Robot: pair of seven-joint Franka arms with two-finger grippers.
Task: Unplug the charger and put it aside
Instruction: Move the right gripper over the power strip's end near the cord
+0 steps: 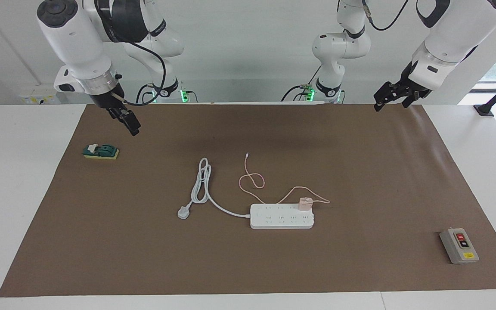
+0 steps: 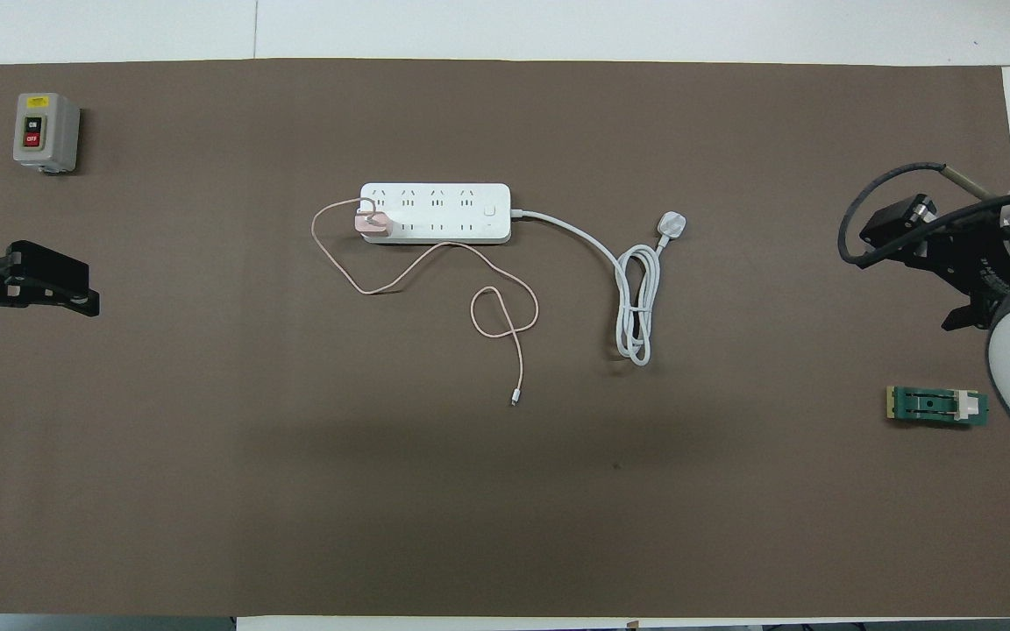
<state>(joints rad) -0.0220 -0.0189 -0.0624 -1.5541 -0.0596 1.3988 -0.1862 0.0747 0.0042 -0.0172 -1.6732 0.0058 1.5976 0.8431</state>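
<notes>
The grey switch box (image 1: 459,246) sits nearest the camera. The charger (image 1: 305,203) is plugged into the power strip (image 1: 281,216) mid-table. Both arms are raised near the robots' edge: the left gripper (image 1: 392,98) open and empty, the right gripper open too.

Pale pink cube charger (image 1: 305,203) (image 2: 373,223) plugged upright into power strip (image 1: 281,216) (image 2: 435,213) end socket (cable looping robotward).

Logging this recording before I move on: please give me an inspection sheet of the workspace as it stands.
Surface: brown mat on a white table.
Job's things: pink charger plugged into the power strip at the end toward the left arm.
Clutter: grey on/off switch box; green switch block.
Hands: left hand and right hand both raised over the mat's edge, holding nothing, the left waiting, the right moving.
Cables: pink cable looped on the mat; the strip's white cord, coiled, its plug loose.
Surroundings: white wall.
</notes>
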